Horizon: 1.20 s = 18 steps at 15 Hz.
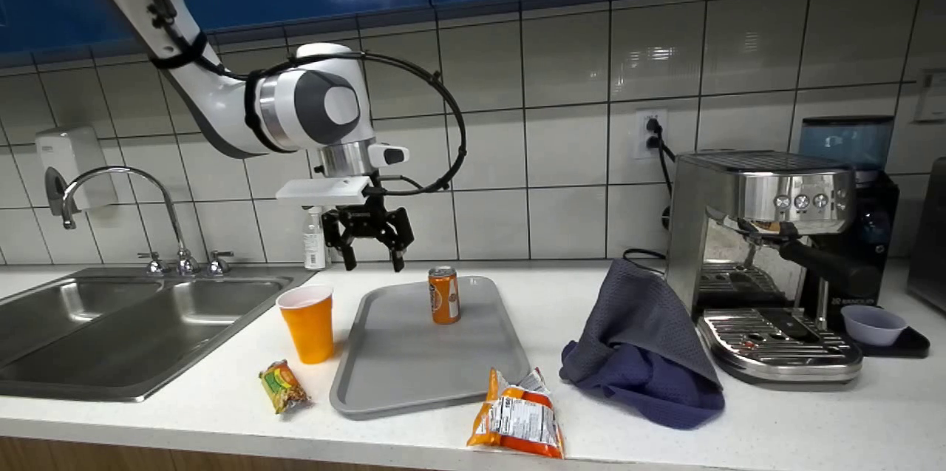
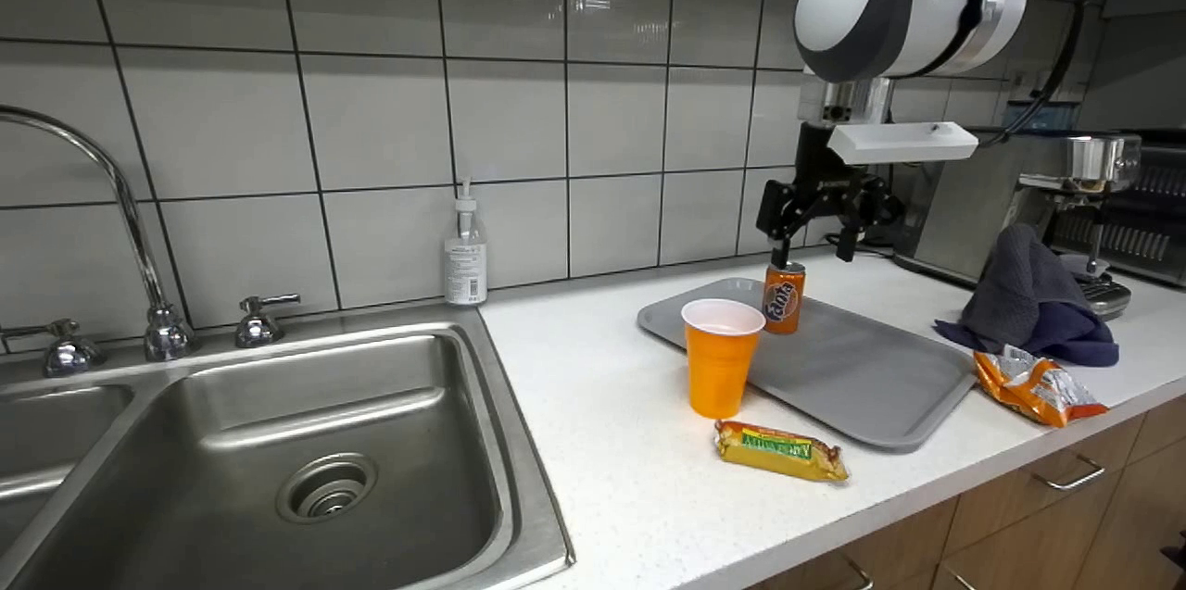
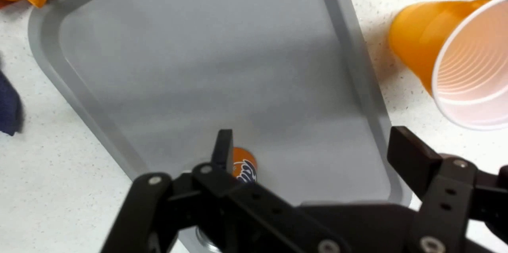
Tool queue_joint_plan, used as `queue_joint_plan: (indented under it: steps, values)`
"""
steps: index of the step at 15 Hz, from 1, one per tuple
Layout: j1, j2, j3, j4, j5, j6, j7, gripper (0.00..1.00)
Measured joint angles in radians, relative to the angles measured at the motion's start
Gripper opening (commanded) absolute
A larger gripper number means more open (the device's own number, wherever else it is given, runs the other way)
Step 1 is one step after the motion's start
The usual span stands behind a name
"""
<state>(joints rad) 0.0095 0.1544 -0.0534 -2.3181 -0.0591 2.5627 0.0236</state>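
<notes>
Orange and upright, a Fanta can [image 1: 444, 295] stands on a grey tray [image 1: 406, 375], in the tray's far half and a little right of its middle. Black against the pale tiles, the pincer [image 1: 374, 264] hangs over the far end of the tray, pointing down, its jaws spread wide with a clear gap between the tips. Of all the things, the can is the nearest to it, just to the right. In an exterior view the two stand visibly apart, and in the wrist view one jaw hides part of the can's side.

Flat on the white speckled surface [image 1: 562, 293], the tray has an upright orange cup [image 1: 310, 327], white inside, just left of its rim and not touching it. Nearer than the cup lies a snack bar [image 2: 780, 452] in a yellow wrapper with a green label. At the tray's near right corner sits an orange packet [image 1: 517, 415]; whether it touches the rim is hard to tell. Farther right, a grey and navy cloth [image 1: 643, 353] is heaped beside a steel coffee machine [image 1: 798, 183].

On the left, a steel sink [image 2: 426, 451] has a curved tap [image 2: 139, 233] at its far side. Between sink and tray, a pump bottle [image 2: 465, 261] stands by the far wall [image 1: 569, 146].
</notes>
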Motion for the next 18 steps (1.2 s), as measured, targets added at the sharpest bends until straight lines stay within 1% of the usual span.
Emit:
queue_joint_plan:
  steps: [10,18]
  values:
    - [0.035,-0.111,0.058,-0.144,-0.006,0.001,0.001,1.00]
    - [0.058,-0.121,0.085,-0.181,-0.050,0.024,0.016,1.00]
